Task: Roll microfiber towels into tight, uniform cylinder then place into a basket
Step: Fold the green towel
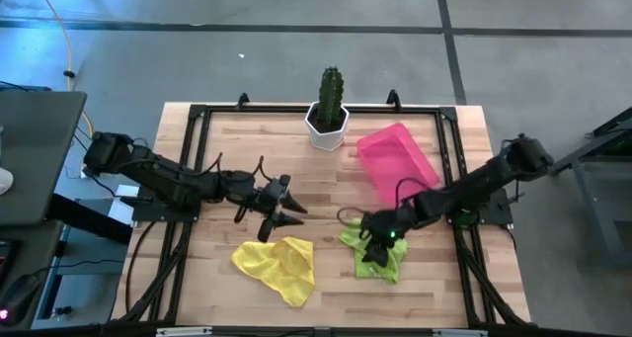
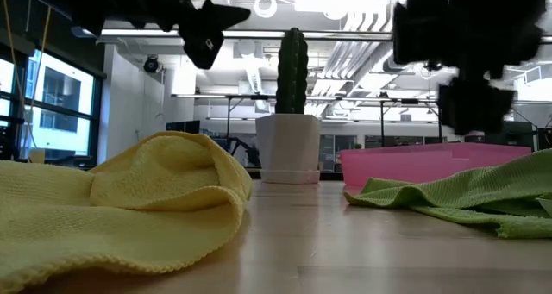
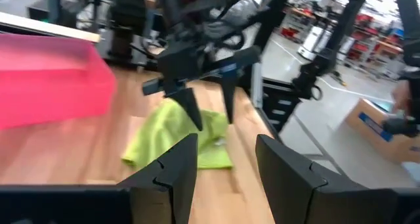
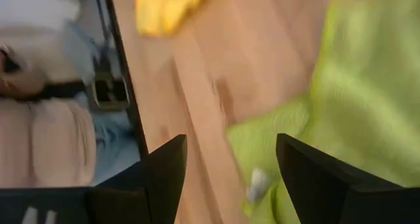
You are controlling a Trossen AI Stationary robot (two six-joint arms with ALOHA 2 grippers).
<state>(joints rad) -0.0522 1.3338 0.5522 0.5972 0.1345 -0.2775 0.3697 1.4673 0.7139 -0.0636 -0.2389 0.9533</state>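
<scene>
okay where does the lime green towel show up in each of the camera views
High view: lime green towel, lower right of centre, under the right hand.
Low view: towel flat at right, before the pink tray.
Left wrist view: towel at centre, beneath the right hand.
Right wrist view: towel fills the right side.
Shared landmark: the pink tray.

Bright overhead light, blurred wrist views
</scene>
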